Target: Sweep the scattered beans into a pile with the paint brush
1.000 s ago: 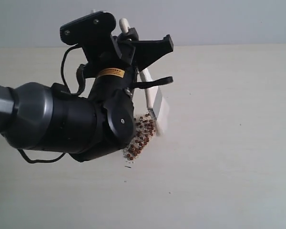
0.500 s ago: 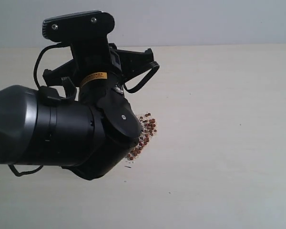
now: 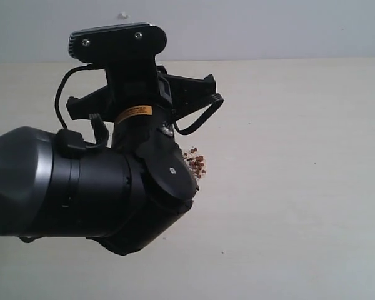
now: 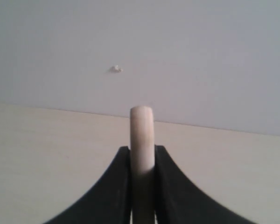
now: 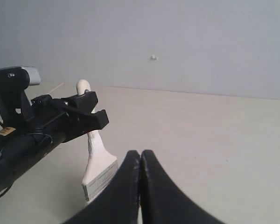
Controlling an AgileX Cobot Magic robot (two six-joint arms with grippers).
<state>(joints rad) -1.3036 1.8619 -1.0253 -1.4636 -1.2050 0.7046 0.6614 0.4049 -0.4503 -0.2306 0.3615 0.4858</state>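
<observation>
My left gripper (image 4: pixel 142 149) is shut on the pale wooden handle of the paint brush (image 4: pixel 142 130), which stands up between its black jaws. In the right wrist view the paint brush (image 5: pixel 97 161) hangs from the left gripper (image 5: pixel 92 112) with its silver ferrule pointing down at the table; the bristles are cut off behind my right gripper (image 5: pixel 140 154), which is shut and holds nothing. In the exterior view a small cluster of reddish-brown beans (image 3: pixel 197 164) shows beside the left arm (image 3: pixel 112 187). That arm hides the brush and the remainder of the pile.
The pale table (image 3: pixel 300 156) runs back to a grey wall (image 3: pixel 269 25) bearing a small white speck (image 3: pixel 122 15). The bulky left arm fills the left middle of the exterior view. The right arm does not show there.
The left arm has swung across in front of the camera. It now hides the brush, which showed one second ago, and covers more of the beans.
</observation>
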